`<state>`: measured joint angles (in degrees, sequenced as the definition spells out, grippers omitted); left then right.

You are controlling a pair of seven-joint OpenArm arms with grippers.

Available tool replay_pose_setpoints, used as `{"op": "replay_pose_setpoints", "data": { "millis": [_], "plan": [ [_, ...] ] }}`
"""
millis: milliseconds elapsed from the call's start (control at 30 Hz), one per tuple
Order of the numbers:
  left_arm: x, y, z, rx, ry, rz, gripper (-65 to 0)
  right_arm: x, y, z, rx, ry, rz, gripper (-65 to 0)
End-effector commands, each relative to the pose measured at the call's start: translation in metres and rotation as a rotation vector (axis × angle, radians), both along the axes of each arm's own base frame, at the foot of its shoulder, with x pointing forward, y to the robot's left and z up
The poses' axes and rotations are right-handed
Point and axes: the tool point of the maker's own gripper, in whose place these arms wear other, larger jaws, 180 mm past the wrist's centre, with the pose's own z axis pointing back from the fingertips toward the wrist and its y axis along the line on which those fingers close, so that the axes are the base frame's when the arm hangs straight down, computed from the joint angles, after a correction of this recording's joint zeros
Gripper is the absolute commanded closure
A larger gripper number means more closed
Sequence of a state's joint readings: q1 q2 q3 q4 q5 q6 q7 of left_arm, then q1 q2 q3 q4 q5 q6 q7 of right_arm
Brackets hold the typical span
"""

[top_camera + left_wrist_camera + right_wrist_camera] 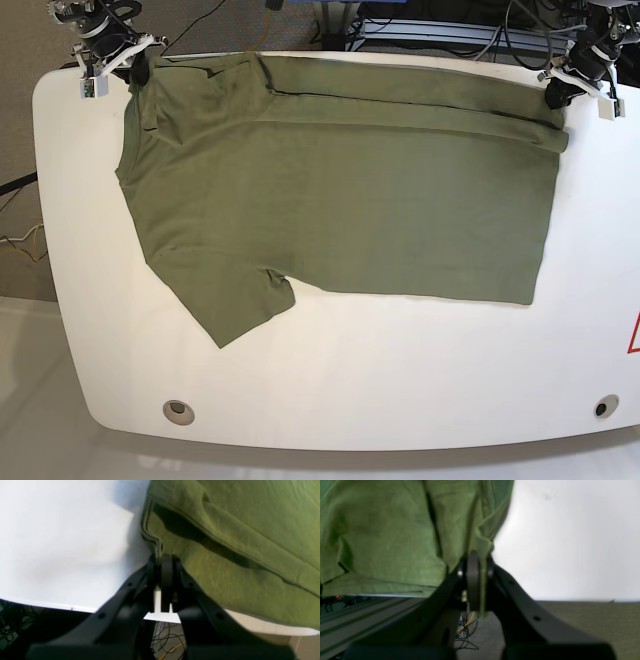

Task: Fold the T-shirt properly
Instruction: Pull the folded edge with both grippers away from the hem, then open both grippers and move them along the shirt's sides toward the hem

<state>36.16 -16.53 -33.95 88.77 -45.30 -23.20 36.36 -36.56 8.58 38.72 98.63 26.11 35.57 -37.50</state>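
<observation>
A: Where do we stand?
B: The T-shirt (pixel 340 220) lies spread across the table (pixel 320 400), its far edge along the table's far edge.
A: Risk?
B: If we pull unevenly, cloth may slip free or bunch.
A: Grips?
B: Left end effector (pixel 163 562) and right end effector (pixel 475 560) are both clamped on its far corners.

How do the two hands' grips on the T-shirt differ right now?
The left hand pinches the T-shirt at a hemmed corner, on the base view's right; the right hand pinches bunched cloth by the sleeve end, on its left. Cloth hangs below the right hand's fingers, none below the left's. Both are shut on cloth at the table's far edge.
</observation>
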Motion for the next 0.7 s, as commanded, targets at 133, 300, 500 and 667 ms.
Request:
{"op": "replay_pose_setpoints", "data": {
  "millis": [133,300,500,667],
  "plan": [
    [-0.006,0.002,0.000,0.019,0.035,-0.019,-4.4,0.000,-0.005,0.006,-0.023,-0.002,0.020,-1.1],
    [-0.008,0.001,0.000,0.019,0.055,-0.032,-17.5,0.001,-0.005,0.009,-0.021,-0.012,0.021,-14.8],
    [-0.010,0.002,0.005,0.042,0.079,-0.053,-25.3,0.003,-0.003,0.016,-0.026,-0.035,0.031,-24.1],
    [-0.007,0.003,0.008,0.051,0.077,-0.061,-26.4,0.007,-0.005,0.022,-0.039,-0.050,0.033,-24.2]
  ]
}}
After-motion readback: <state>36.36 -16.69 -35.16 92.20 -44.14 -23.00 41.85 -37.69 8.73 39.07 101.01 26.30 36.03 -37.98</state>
